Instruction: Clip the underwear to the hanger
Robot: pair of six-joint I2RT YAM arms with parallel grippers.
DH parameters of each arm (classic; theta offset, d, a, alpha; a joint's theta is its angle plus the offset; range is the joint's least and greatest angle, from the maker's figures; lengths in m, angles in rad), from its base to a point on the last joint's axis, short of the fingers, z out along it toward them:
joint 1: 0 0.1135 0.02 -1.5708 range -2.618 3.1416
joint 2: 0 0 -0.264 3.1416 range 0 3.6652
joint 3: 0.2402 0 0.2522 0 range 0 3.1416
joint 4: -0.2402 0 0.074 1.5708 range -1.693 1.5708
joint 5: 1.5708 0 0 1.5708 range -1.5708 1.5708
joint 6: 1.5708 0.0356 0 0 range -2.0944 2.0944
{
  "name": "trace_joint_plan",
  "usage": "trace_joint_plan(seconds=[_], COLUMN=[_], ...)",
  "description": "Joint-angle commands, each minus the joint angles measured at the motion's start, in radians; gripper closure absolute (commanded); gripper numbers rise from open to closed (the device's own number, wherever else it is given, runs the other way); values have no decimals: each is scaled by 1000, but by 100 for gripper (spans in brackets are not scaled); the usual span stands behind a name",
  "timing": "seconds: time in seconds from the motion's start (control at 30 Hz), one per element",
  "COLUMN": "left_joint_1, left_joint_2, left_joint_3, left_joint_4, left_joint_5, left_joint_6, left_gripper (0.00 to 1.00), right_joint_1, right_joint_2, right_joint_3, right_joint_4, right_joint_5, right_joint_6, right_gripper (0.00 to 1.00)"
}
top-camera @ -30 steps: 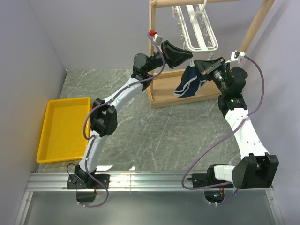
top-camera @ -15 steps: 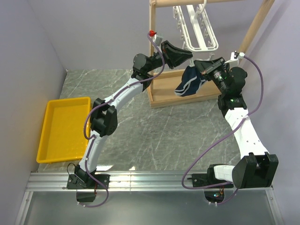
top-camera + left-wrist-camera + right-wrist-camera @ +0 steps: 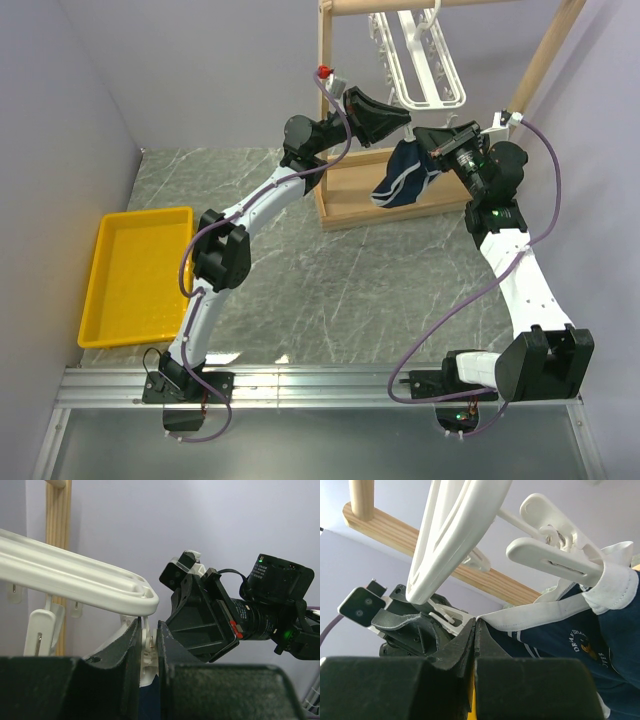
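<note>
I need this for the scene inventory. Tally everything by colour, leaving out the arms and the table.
Navy blue: 1, the underwear
White: 1, the hanger
Yellow: 1, the tray
Light wood: 1, the rack
Total: 4
</note>
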Motion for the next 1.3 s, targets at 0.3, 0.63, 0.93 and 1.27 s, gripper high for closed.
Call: trace_joint_plan(seconds=[0.3, 0.63, 0.93, 1.27], left_joint_1=[-38, -40, -41, -41], left_joint_2=[12, 11, 11, 4], left_joint_3=[-14, -27, -38, -60], left_joint_4=[47, 70, 95, 99], left_joint_5=[163, 169, 166, 171], left_joint_6=[-11, 6, 26, 60], left_gripper=[100, 100, 100, 100], right_joint_1=[7, 5, 5, 7], right_joint_2=[7, 10, 6, 7], right_joint_3=[59, 71, 71, 78], right_joint_4=[13, 3, -17, -22], right_joint_5=[-11, -11, -20, -30], right_joint_6=[52, 82, 99, 129], right_gripper=[100, 100, 100, 100])
